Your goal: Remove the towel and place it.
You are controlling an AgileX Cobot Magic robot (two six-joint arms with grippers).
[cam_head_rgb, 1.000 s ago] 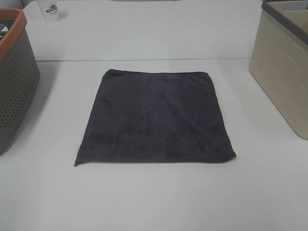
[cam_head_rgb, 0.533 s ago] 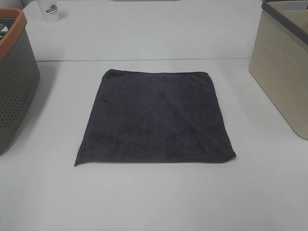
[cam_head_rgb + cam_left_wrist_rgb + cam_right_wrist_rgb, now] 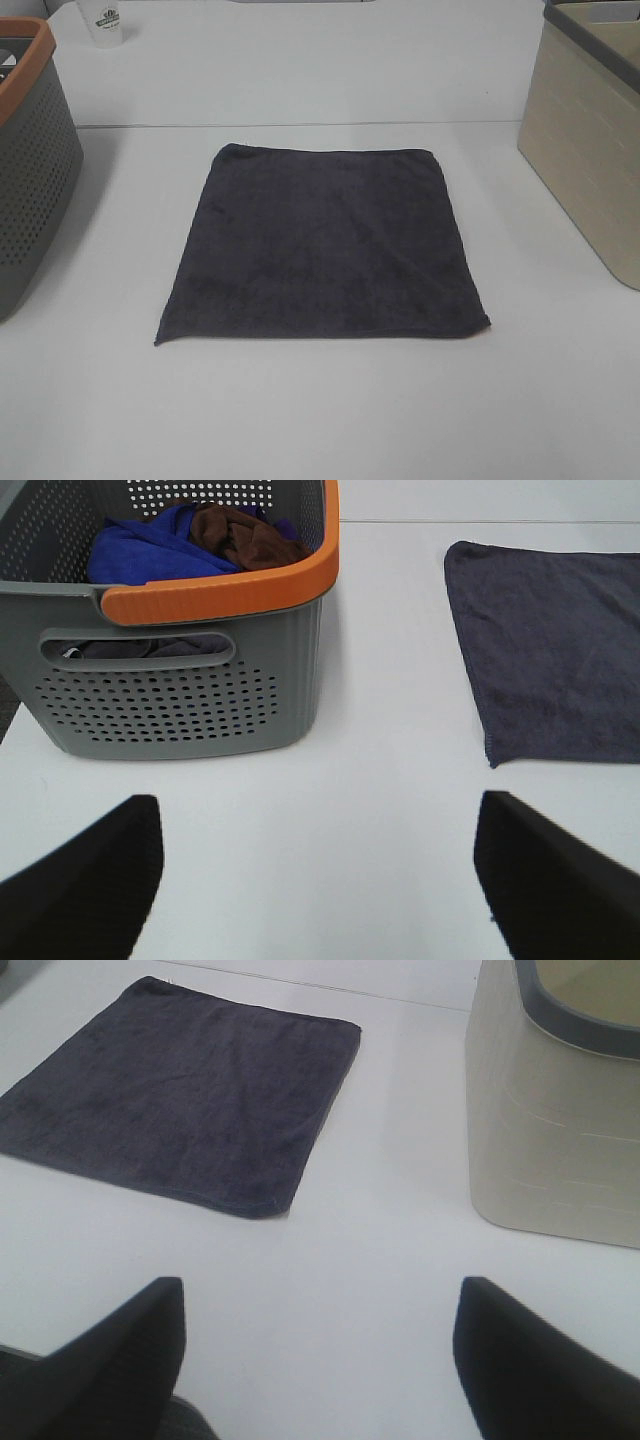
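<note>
The dark charcoal-grey towel (image 3: 325,245) lies spread flat in the middle of the white table. It also shows in the left wrist view (image 3: 555,650) and in the right wrist view (image 3: 185,1105). My left gripper (image 3: 315,880) is open and empty, above bare table in front of the grey perforated basket (image 3: 180,695), apart from the towel. My right gripper (image 3: 320,1360) is open and empty, above bare table between the towel and the beige bin (image 3: 560,1140). Neither arm shows in the high view.
The grey basket with an orange rim (image 3: 30,170) stands at the left edge and holds blue and brown cloths (image 3: 190,542). The beige bin with a grey rim (image 3: 590,150) stands at the right. A white cup (image 3: 103,22) stands at the back left.
</note>
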